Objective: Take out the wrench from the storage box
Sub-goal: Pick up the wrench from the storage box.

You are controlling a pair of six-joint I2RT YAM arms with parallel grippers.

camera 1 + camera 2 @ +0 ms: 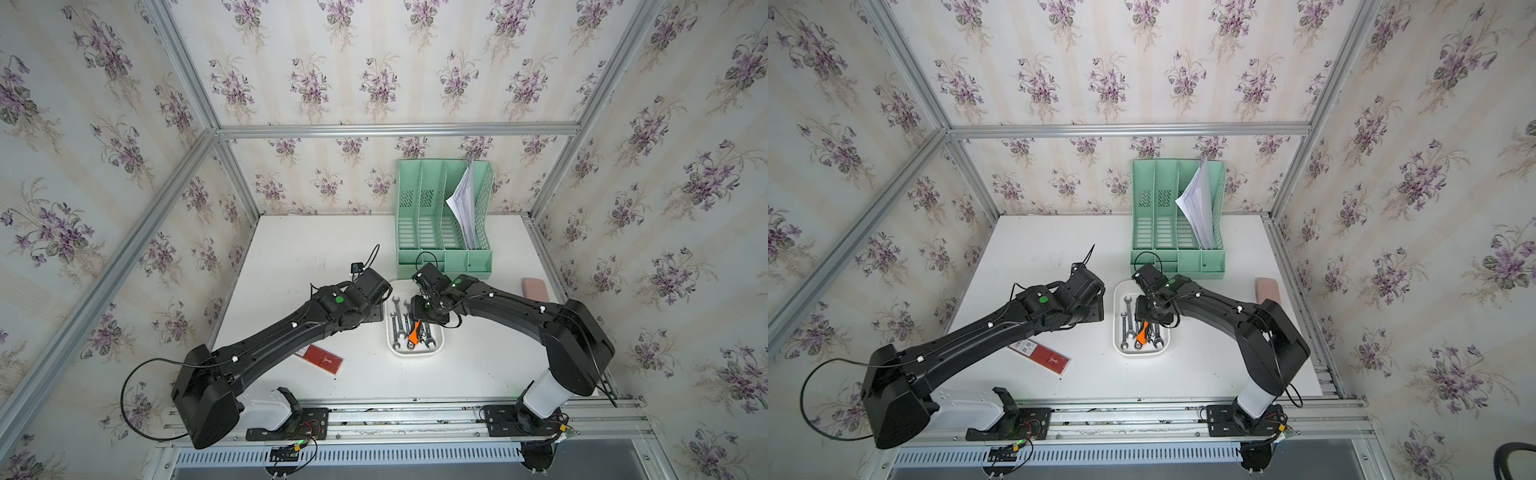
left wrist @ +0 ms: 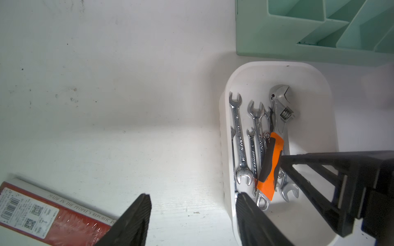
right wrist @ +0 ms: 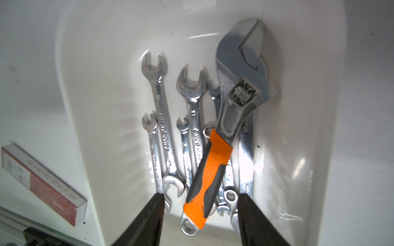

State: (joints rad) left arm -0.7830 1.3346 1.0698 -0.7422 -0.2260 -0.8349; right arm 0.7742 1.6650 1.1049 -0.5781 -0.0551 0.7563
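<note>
Orange-handled, the wrench (image 3: pixel 213 157) lies in the storage box (image 1: pixel 417 353), slanted across plain steel spanners (image 3: pixel 164 132), its head toward the far end. The box sits mid-way across the table (image 1: pixel 311 257), just near of a mint-green organizer (image 1: pixel 440 262). The right tool (image 3: pixel 200 194) stands wide, fingers either side of the handle, not clamped. The left tool (image 2: pixel 193 196) is wide too, holding nothing, at the box's left rim. A red carton (image 1: pixel 322 358) lies near-left of the box.

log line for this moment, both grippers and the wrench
right gripper: open, straddling orange-handled wrench | left gripper: open, empty, at storage box rim | wrench: lying in box, not yet lifted
</note>
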